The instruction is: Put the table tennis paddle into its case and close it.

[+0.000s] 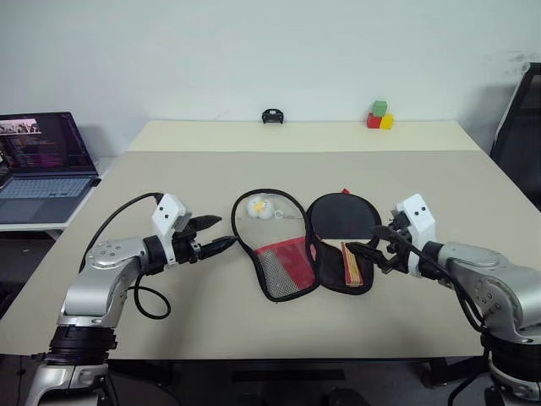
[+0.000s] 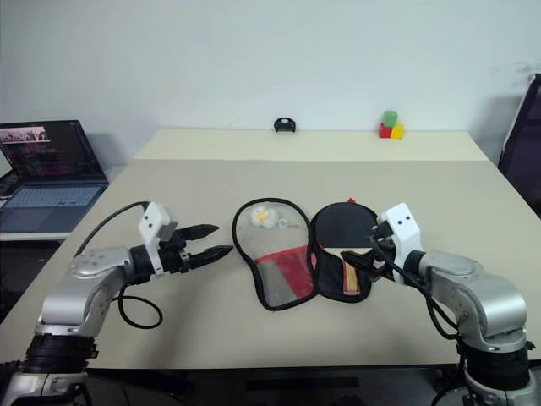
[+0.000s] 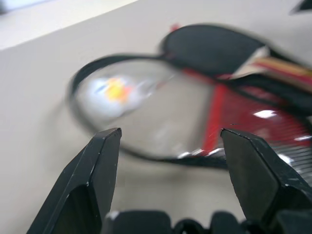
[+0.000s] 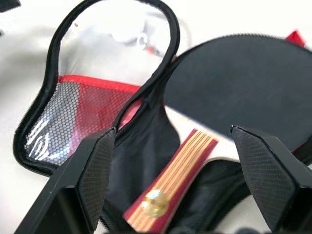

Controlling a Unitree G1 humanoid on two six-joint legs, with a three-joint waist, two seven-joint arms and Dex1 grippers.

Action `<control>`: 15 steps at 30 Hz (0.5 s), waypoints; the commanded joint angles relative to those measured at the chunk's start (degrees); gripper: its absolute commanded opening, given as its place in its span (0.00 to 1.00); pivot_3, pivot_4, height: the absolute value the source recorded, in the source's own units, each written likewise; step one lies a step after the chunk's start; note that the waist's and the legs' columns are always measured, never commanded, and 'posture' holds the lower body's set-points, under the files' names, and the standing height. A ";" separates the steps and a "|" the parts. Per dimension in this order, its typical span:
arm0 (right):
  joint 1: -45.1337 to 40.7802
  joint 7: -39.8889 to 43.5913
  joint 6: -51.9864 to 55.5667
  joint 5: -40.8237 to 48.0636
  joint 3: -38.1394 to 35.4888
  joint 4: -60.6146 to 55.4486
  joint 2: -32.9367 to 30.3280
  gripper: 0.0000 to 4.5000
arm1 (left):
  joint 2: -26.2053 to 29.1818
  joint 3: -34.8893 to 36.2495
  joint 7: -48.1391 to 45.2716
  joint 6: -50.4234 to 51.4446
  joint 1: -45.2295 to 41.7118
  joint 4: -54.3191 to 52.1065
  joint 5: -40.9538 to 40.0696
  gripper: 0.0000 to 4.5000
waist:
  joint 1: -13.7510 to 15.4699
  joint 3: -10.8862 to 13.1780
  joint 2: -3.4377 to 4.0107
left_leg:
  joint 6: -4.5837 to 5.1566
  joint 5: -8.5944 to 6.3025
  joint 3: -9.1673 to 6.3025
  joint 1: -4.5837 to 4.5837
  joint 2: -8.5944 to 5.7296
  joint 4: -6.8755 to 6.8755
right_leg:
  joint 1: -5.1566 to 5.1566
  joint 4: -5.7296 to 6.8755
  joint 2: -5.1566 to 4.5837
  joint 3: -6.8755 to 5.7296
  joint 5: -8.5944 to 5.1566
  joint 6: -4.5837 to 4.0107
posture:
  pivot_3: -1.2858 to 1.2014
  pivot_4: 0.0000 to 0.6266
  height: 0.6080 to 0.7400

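The case point(image 1: 292, 254) is laid open flat on the table point(image 1: 254, 326), its two halves spread side by side like a book. The left half shows a pale inner lining above and a red lower part covered by mesh point(image 1: 283, 264); a small white-yellow charm point(image 1: 259, 205) is seen on the lining near its upper end. The paddle point(image 1: 345, 228) is lying in the right half, black face up and the striped handle point(image 1: 352, 262) pointing toward the near table edge. The zip is undone all the way round.

The left gripper point(image 1: 221, 233) is held just to the left of the case, a little above the table, pointing toward the case's left edge. Its fingers point(image 3: 100, 168) are spread apart and nothing is held between them. In the left wrist view the open half and the charm are framed between the fingers.

The right gripper point(image 1: 365, 251) is held just right of the paddle's handle, pointing left toward it. Its jaws are also wide apart and empty; whether a fingertip touches the case rim cannot be told. In the right wrist view the handle with its round metal badge point(image 4: 155, 202) is seen between the fingers point(image 4: 92, 170).

An open laptop point(image 1: 42, 169) is set on a side surface to the left. A small black object point(image 1: 271, 116) and coloured blocks point(image 1: 379, 116) are placed at the far table edge.
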 commanded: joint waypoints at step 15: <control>-6.21 14.74 -4.05 16.92 -4.89 0.83 -12.30 0.91 | -3.24 -2.73 0.24 -5.70 -1.37 10.27 4.54 0.79 | 0.12 0.01 -0.02 | 0.00 0.00 -0.01 -0.04 0.01 0.01 | 0.01 -0.04 -0.04 -0.03 0.00 0.00 | 0.52 0.24 1.00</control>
